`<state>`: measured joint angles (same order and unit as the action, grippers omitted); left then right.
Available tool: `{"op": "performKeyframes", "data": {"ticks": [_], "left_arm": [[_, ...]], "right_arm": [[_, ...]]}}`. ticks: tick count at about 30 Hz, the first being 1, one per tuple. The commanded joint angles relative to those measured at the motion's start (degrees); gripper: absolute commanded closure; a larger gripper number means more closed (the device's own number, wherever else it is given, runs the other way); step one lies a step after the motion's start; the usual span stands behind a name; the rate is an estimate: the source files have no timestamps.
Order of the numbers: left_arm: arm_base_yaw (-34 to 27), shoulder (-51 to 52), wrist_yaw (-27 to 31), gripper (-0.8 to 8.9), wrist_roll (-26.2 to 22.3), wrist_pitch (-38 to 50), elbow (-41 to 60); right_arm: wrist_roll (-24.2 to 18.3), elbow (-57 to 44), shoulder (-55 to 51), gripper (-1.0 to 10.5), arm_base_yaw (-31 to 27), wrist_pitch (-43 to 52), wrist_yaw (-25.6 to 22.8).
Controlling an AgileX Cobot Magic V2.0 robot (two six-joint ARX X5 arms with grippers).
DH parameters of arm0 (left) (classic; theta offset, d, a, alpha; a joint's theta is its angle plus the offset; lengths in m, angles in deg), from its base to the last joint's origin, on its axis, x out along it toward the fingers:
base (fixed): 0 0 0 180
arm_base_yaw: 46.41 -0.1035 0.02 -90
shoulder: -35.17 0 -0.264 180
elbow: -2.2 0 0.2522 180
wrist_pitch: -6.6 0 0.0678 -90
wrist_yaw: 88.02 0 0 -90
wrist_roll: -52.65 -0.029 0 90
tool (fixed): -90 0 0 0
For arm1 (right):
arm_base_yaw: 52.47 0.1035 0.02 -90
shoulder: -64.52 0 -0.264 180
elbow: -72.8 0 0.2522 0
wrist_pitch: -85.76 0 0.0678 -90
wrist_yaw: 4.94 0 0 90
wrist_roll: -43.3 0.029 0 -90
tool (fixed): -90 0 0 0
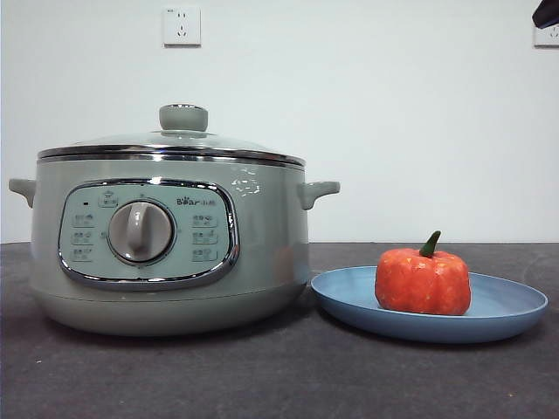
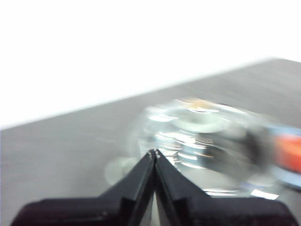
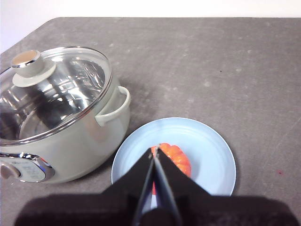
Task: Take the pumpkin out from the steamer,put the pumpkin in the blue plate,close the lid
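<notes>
Nearest you in the front view stands the steamer (image 1: 170,249), on the left part of the dark table (image 1: 279,375), its control panel and dial facing the camera. Its lid (image 1: 175,144) sits closed on the rim, level, with the pale green knob on top. Just beside the steamer's right flank lies the blue plate (image 1: 502,305); whether their edges touch you cannot tell. On the plate, left of its centre, rests the pumpkin (image 1: 423,281), upright, stem tilted slightly to the right.

Note the arms. You see the right gripper (image 3: 154,151) raised well above the blue plate (image 3: 207,150), its fingers pressed together and holding nothing, tips lined up over the pumpkin (image 3: 175,157). From that wrist view the lid (image 3: 56,92) and the steamer (image 3: 89,136) lie off to one side. The left gripper (image 2: 154,152) is likewise closed and empty, held above the table; its view is blurred, showing the steamer with its glass lid (image 2: 197,136), the table and wall, and part of the blue plate with the orange pumpkin at the picture's right edge. In the front view a single black tip (image 1: 546,13) shows at the upper right corner.

Bare table stretches before both objects to the near edge, and behind the plate toward the far edge.
</notes>
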<state>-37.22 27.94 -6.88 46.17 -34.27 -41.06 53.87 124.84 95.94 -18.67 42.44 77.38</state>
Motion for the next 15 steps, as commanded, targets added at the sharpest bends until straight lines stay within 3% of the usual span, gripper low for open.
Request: {"op": "performKeyframes", "data": {"ticks": [1, 7, 15], "left_arm": [[-5.7, 4.1, 1.3, 8.15, -1.3, 4.0, 8.0], [-11.8, 7.1, 1.5, 8.15, -1.3, 8.2, 20.0], [-12.5, 7.1, 1.4, 8.15, -0.8, 9.6, 26.2]], "right_arm": [[0.5, -0.3, 0.0, 9.5, 0.1, 0.3, -0.2], [0.5, -0.3, 0.0, 9.5, 0.1, 0.3, -0.2], [0.5, -0.3, 0.0, 9.5, 0.1, 0.3, -0.2]]}}
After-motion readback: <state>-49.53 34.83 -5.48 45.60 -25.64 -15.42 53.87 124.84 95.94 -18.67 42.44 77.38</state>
